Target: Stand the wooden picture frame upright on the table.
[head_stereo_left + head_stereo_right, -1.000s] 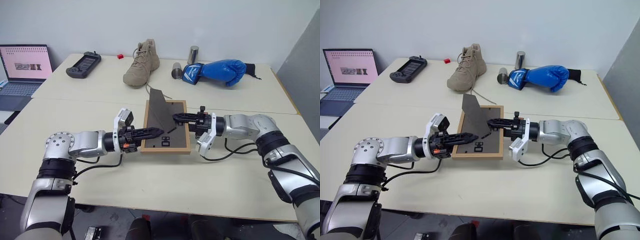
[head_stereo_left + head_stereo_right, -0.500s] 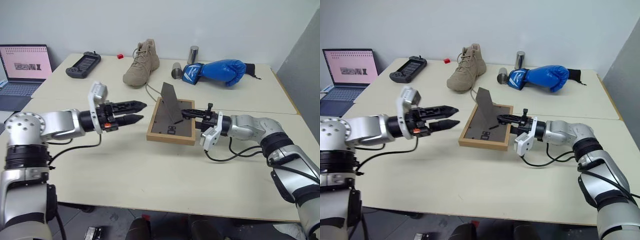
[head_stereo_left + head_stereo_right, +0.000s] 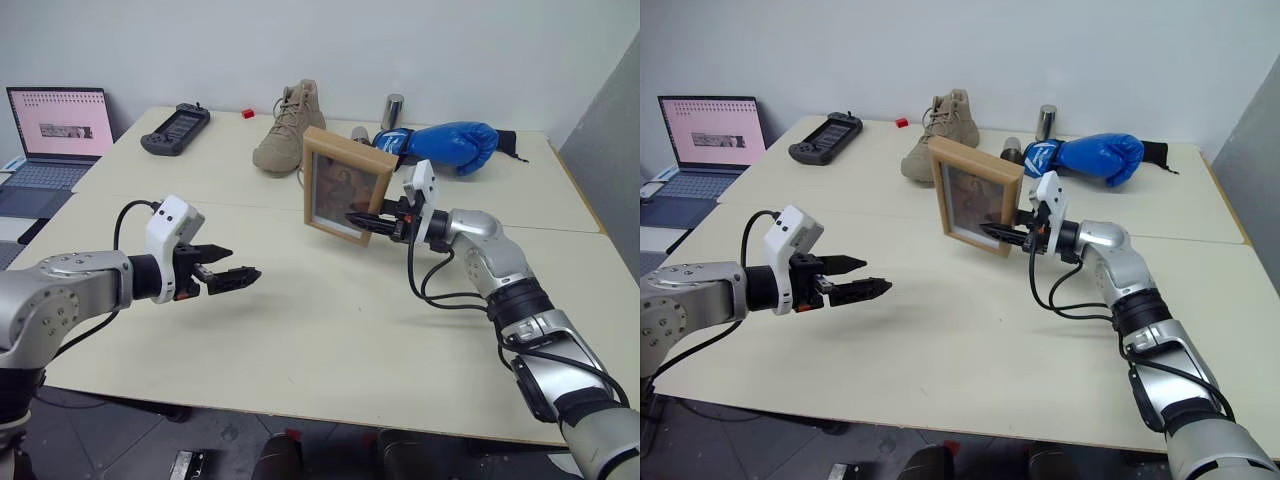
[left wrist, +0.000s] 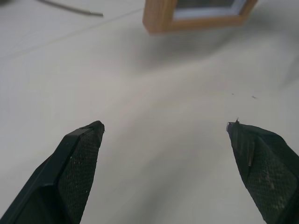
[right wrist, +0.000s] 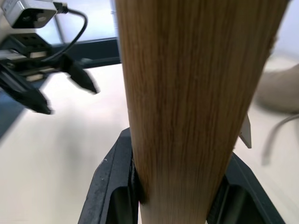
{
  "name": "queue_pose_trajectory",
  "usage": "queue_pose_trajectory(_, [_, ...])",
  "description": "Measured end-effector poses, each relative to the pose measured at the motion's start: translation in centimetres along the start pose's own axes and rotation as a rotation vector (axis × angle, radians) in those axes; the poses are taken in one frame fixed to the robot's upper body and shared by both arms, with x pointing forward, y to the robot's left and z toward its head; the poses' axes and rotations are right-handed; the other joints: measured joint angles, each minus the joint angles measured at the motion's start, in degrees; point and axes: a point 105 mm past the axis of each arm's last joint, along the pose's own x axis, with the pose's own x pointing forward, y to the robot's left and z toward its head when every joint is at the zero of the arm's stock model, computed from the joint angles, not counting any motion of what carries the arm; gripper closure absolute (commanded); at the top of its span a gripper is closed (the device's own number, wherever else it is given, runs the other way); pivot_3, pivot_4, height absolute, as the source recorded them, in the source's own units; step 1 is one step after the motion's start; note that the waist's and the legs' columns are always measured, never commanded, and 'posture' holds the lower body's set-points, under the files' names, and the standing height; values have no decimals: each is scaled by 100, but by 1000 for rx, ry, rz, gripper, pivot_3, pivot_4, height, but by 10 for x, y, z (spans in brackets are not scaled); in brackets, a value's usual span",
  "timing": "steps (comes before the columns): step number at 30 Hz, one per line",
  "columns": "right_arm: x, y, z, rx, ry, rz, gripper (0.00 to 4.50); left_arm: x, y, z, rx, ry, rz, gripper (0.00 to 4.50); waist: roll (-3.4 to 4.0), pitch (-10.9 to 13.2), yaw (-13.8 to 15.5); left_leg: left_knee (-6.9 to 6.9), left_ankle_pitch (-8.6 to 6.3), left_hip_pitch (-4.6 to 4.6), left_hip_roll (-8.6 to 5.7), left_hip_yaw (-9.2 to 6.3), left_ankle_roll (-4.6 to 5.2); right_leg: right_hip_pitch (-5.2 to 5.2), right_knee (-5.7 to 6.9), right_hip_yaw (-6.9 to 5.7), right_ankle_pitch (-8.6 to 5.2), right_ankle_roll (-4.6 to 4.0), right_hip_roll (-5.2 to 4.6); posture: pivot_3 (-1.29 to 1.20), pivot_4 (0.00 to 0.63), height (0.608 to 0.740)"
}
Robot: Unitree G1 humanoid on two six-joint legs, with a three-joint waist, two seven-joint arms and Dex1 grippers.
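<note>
In right claw (image 3: 368, 221), upright frame (image 3: 340, 187), seemingly.

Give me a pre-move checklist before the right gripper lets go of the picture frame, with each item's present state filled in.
1. Right gripper clamped on the wooden picture frame's side rail: ok.
2. Frame raised, photo face toward the robot: ok.
3. Frame's bottom edge resting on the table: cannot tell; it looks at or just above the surface.
4. Easel leg swung out behind the frame: cannot tell, hidden behind it.
5. Left gripper open and apart from the frame: ok.
6. Boot and blue boxing glove standing clear behind the frame: ok.
</note>
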Motion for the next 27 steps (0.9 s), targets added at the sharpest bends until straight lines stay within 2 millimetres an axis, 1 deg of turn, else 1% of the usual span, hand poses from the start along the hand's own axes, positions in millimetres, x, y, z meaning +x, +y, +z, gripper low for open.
queue_pose_trajectory(1, [3,3,-5,49,12,28,3211,1,0,2,10,-21,3,0,0,0,-1,0,0,-9,0,3,1,-12,-1,2,0,0,0,0,150,740])
queue_pose_trajectory(3, [6,5,-12,84,22,48,3211,2,0,4,17,-45,6,0,0,0,-2,1,0,-22,1,4,1,-26,1,1,0,0,1,0,150,740])
queue_pose_trajectory(4, [7,5,-19,107,37,57,3211,2,1,5,22,-61,11,0,0,0,-3,2,0,-36,1,4,0,-41,2,1,0,0,1,0,150,740])
queue_pose_trajectory(7, [12,2,-36,179,62,47,3211,3,2,6,38,-73,26,0,0,0,-11,2,0,-42,2,6,0,-50,5,2,0,0,1,0,150,740])
queue_pose_trajectory(10, [14,-1,-53,208,74,17,3211,8,-3,2,27,-82,9,0,0,0,-10,2,0,-43,1,6,0,-51,7,1,0,0,0,0,150,740])
queue_pose_trajectory(14, [14,-2,-56,197,54,16,3211,11,-12,2,28,-90,-27,0,-2,-1,-16,3,0,-45,3,6,0,-53,11,1,0,0,2,0,150,740])
queue_pose_trajectory(19, [13,-2,-57,189,44,21,3211,11,-13,0,23,-78,-34,0,-3,-2,-21,4,1,-43,4,5,0,-51,13,0,1,0,3,0,150,740])
queue_pose_trajectory(21, [13,-3,-57,187,47,18,2497,11,-12,0,29,-72,-35,0,-3,-2,-21,4,1,-43,3,4,0,-51,13,0,0,0,3,0,150,740])
queue_pose_trajectory(22, [13,-3,-59,185,59,15,2341,11,-12,0,31,-71,-37,0,-3,-2,-21,4,1,-43,3,4,0,-51,13,-1,0,0,3,0,150,740])
queue_pose_trajectory(23, [12,-3,-63,198,71,10,2038,11,-12,0,31,-73,-38,0,-3,-2,-19,4,1,-43,3,3,-1,-51,13,-1,1,0,3,0,150,740])
queue_pose_trajectory(25, [10,-2,-69,207,93,5,1638,13,-10,3,34,-81,-31,0,-3,-2,-17,4,1,-44,3,4,-1,-51,12,-1,0,0,3,0,150,740])
queue_pose_trajectory(26, [10,-2,-70,204,102,4,1305,13,-9,3,38,-81,-24,0,-3,-2,-17,4,1,-44,2,4,-1,-51,12,0,0,0,3,0,150,740])
queue_pose_trajectory(27, [9,-3,-70,205,103,1,1064,13,-6,3,41,-78,-15,0,-3,-2,-19,4,1,-44,3,4,-1,-51,12,-1,0,0,3,0,150,740])
